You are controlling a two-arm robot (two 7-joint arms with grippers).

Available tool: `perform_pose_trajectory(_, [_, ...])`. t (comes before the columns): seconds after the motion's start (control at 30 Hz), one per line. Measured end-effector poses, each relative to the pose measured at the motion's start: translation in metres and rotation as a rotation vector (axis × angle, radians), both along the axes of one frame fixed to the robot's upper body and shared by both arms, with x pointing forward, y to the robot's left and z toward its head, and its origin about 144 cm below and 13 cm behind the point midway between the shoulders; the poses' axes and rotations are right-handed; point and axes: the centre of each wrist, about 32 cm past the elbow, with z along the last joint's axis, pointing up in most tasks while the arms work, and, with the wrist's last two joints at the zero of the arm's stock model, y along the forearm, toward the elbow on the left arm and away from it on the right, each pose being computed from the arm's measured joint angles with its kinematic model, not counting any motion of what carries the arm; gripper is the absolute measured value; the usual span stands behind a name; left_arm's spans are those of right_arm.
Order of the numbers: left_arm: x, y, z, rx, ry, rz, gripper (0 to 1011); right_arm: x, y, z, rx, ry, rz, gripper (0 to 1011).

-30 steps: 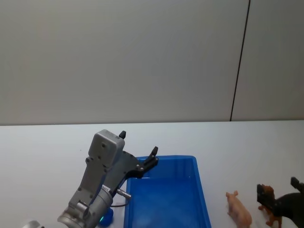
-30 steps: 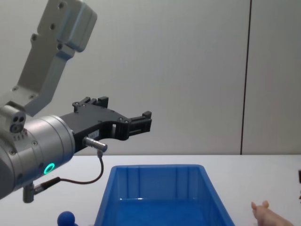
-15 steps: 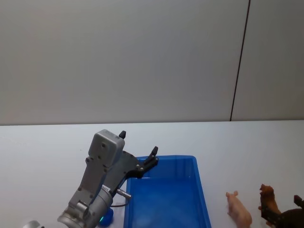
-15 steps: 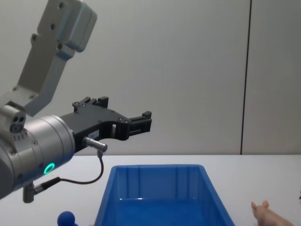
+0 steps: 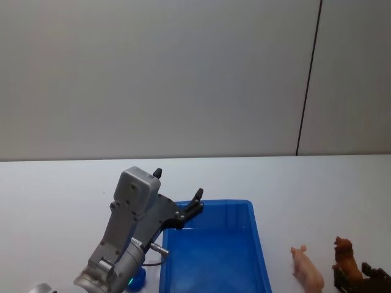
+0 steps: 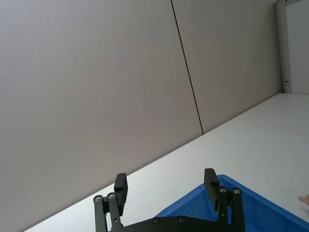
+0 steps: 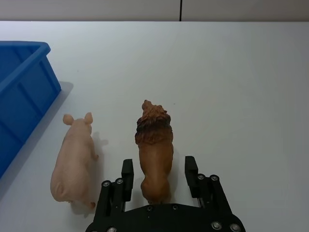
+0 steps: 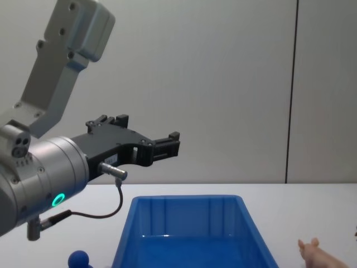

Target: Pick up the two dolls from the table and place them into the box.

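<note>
R gripper: jaws stood apart, rear of brown doll between them, untouched; pig just beside. L gripper, jaws apart, hung above box.

Box on table. Pig just right of the box, apart from it. Lion beside the pig, further right. Right pincer straddles the lion's rear. Left pincer above the box's left rim.
</note>
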Motion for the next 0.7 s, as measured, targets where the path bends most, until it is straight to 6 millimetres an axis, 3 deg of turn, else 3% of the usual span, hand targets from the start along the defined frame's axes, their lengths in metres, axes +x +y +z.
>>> perform_pose_trajectory(0.33, [0.000, 0.000, 0.000, 0.000, 0.000, 0.000, 1001, 0.005, 0.006, -0.003, 0.030, 0.011, 0.014, 355])
perform_pose_trajectory(0.7, [0.000, 0.000, 0.000, 0.000, 0.000, 0.000, 1001, 0.009, 0.017, 0.016, 0.048, -0.069, 0.045, 322])
